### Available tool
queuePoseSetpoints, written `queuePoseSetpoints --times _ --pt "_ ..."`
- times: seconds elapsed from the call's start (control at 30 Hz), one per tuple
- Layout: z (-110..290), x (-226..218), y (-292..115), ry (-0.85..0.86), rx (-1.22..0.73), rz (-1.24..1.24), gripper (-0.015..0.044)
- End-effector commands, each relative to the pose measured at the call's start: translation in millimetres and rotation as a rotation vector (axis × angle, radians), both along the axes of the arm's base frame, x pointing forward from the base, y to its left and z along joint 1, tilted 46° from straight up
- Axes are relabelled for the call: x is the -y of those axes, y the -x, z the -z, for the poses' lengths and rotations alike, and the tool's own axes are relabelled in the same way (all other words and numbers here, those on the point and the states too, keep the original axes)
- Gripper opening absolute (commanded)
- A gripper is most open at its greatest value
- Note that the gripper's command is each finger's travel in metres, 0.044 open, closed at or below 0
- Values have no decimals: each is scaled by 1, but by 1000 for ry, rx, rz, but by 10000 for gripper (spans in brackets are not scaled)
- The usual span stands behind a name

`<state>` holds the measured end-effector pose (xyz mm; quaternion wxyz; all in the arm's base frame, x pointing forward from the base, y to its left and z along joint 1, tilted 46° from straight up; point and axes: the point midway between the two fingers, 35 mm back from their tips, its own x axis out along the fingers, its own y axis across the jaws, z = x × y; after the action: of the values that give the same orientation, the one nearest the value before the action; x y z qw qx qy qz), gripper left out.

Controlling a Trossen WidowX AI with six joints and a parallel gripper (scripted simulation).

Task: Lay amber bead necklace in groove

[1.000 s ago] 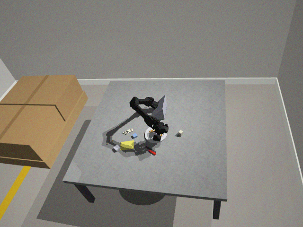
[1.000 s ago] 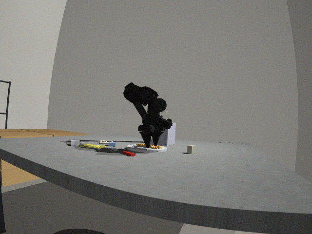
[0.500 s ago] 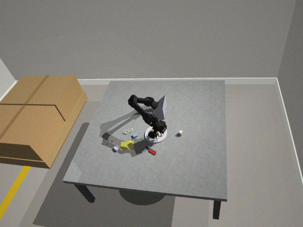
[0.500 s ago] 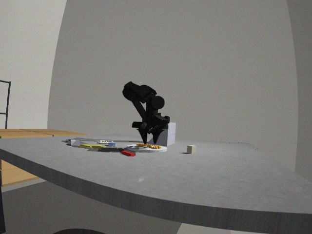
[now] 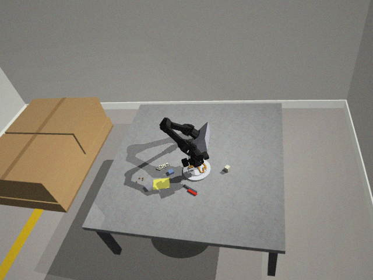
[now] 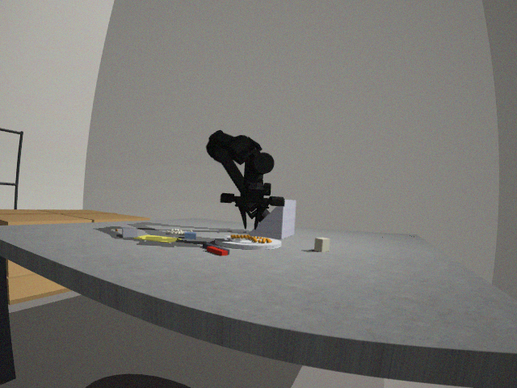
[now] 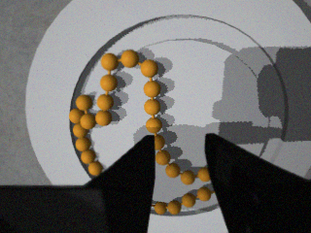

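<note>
- On the far left I see a cardboard box (image 5: 45,150) standing beside the table (image 5: 240,210).
- On the left part of the table top lie a few loose orange beads (image 5: 140,178), a yellow sheet (image 5: 161,183), a small blue block (image 5: 170,171) and a pale beaded piece (image 5: 162,166).
- Just right of those, a red-tipped tool (image 5: 190,189) lies near the round bead board (image 5: 196,177).
- The amber bead necklace (image 7: 104,102) rests on the board; in my wrist view part of the strand follows the groove along the left and near side, while the rest bunches and loops across the inner disc.
- My gripper (image 7: 179,143) hangs above the board with its jaws narrowed, a gap between them and nothing clamped; the exterior view shows the tips clear of the beads.
- A grey wedge block (image 6: 280,221) stands behind the board.
- Well to the right sits a cream cube (image 5: 227,168).
</note>
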<state>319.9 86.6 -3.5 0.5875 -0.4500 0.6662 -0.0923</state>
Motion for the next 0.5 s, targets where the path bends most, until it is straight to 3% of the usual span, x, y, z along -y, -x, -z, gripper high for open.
queuePoseSetpoints --times 0.0,0.23,0.47 --pt "-20 17 49 -64 546 569 120" --pt "-25 22 60 -87 751 770 120" --pt "-25 22 60 -88 755 774 120"
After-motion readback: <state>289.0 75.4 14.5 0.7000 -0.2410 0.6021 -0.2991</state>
